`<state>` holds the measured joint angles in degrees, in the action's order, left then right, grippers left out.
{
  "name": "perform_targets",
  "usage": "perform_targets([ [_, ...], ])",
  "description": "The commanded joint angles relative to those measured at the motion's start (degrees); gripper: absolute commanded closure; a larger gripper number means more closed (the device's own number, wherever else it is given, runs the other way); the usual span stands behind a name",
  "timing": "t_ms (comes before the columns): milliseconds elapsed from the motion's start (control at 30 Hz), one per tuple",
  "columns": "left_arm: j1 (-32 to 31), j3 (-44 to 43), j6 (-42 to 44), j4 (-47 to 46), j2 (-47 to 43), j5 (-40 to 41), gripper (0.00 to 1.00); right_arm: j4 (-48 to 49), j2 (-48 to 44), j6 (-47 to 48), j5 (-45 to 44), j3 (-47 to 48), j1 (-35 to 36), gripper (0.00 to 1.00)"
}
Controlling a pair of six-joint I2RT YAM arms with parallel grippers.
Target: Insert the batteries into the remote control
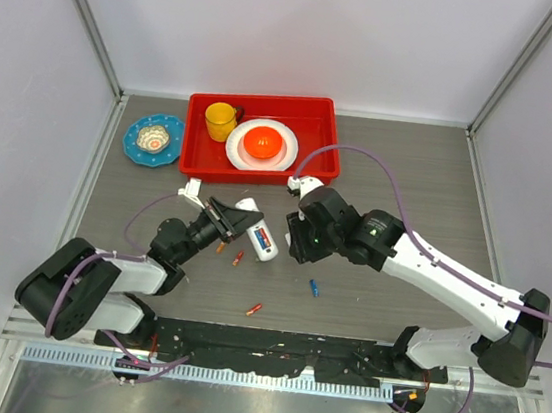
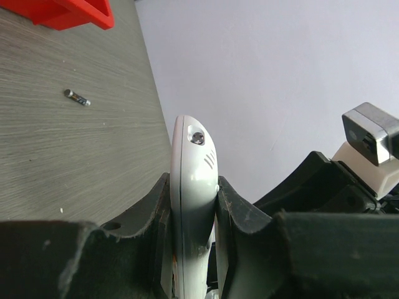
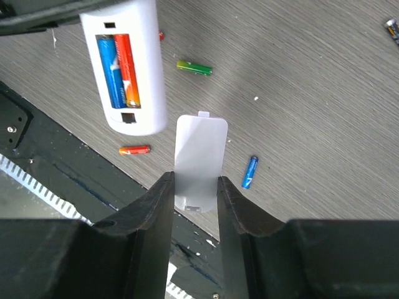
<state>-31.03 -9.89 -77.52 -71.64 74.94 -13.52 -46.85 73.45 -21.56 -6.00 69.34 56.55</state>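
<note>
My left gripper [image 1: 232, 217] is shut on the white remote control [image 1: 259, 232], its jaws clamping the edges [image 2: 193, 180]. In the right wrist view the remote [image 3: 146, 93] shows its open compartment, with a blue and a red-orange battery [image 3: 121, 68] inside. My right gripper [image 3: 194, 182] is shut on the white back cover [image 3: 199, 152], held just beside the remote's end. Loose batteries lie on the table: green [image 3: 194, 67], orange [image 3: 134, 149] and blue [image 3: 249, 172]. The blue one [image 1: 314, 288] and an orange one [image 1: 254, 309] also show from above.
A red tray [image 1: 193, 156] at the back holds a yellow cup [image 1: 220, 119] and a white plate [image 1: 280, 157] with an orange bowl. A blue plate [image 1: 133, 144] lies left of it. A small dark grey battery lies on the table.
</note>
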Motion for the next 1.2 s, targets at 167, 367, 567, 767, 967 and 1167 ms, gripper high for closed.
perform_targets([
  [167,-1.14,-1.89,-1.06,-13.0,4.85,1.57,1.0,3.34,5.56,-1.47,4.68,6.15,0.75,0.82],
  [367,-1.4,-2.32,-2.99,-16.96,8.91,0.51,0.99,2.56,8.55,-0.85,5.21,8.52,0.75,0.82],
  [567,-2.37,-2.68,-2.38,-16.96,8.65,0.42,1.0,0.8,11.8,0.03,9.07,10.55,0.66,0.83],
  [767,-2.9,-2.5,-1.85,-16.96,8.21,0.25,1.0,0.01,13.3,0.29,9.87,10.64,0.75,0.82],
  [967,-3.34,-2.41,-1.32,-16.96,7.94,0.33,1.0,-0.17,13.47,0.03,9.96,10.73,0.75,0.83],
  [1167,-3.95,-2.15,-0.18,-16.96,7.94,0.25,1.0,-0.87,14.44,0.38,9.69,11.25,0.75,0.83],
])
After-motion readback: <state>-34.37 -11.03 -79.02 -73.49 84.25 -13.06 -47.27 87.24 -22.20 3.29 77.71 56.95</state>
